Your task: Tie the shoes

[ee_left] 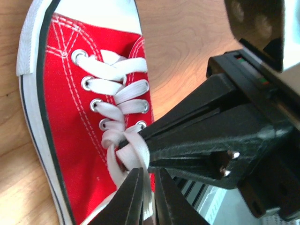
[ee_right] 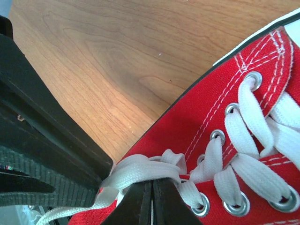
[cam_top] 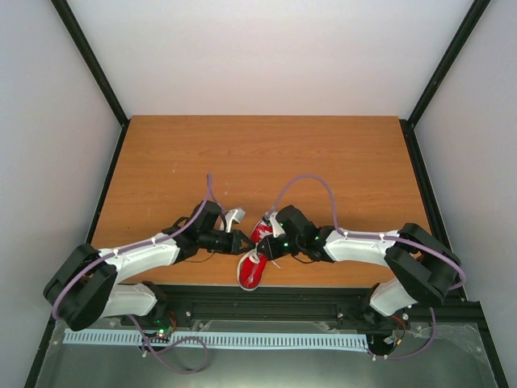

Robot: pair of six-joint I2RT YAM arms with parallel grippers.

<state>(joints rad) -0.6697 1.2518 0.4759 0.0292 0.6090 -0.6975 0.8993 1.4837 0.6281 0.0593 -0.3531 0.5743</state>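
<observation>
Woodgrain table (cam_top: 323, 162) under red canvas sneaker (ee_left: 70, 154), flat laces (ee_left: 117, 69).

Soft, even overhead light falls on the wooden table (cam_top: 266, 153) as I watch, with faint shadows beneath the arms (cam_top: 145, 257). Up close, a warm bright patch glows on the wood. The white laces (ee_right: 255, 117) read sharp, while the left gripper (ee_left: 149, 174) looks softer at the frame's bottom edge.

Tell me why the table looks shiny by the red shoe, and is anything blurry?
Left wrist view: light glares pale off the wooden table beside the red sneaker, which is sharp. Right wrist view: the left pincer, very close on the white lace, is soft. Top external view: even light, faint shadows.
</observation>
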